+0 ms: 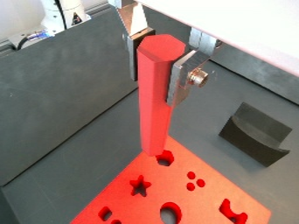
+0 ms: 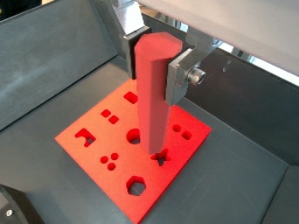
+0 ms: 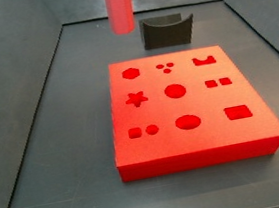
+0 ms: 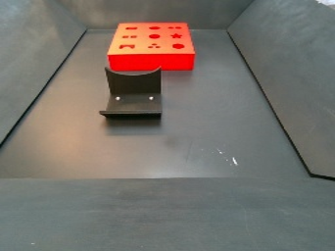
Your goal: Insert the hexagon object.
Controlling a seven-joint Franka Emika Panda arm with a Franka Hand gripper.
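My gripper point(image 1: 156, 70) is shut on the hexagon object point(image 1: 155, 109), a long red six-sided peg held upright between the silver fingers point(image 1: 181, 83). It also shows in the other wrist view point(image 2: 155, 105), with the gripper point(image 2: 155, 68) shut around its upper end. The peg hangs above the flat red block point(image 2: 193, 140). Its lower end lies in line with the hexagon hole point(image 1: 166, 158) in a wrist view, and with the star hole point(image 2: 160, 158) in a wrist view. In a side view the peg point(image 3: 119, 6) hangs high above the block's point(image 3: 189, 138) far left corner; the gripper is out of frame there.
The dark fixture point(image 3: 165, 30) stands on the floor just beyond the block, and shows in a side view point(image 4: 132, 93) and a wrist view point(image 1: 257, 131). Grey walls point(image 3: 43, 82) close in the floor on all sides.
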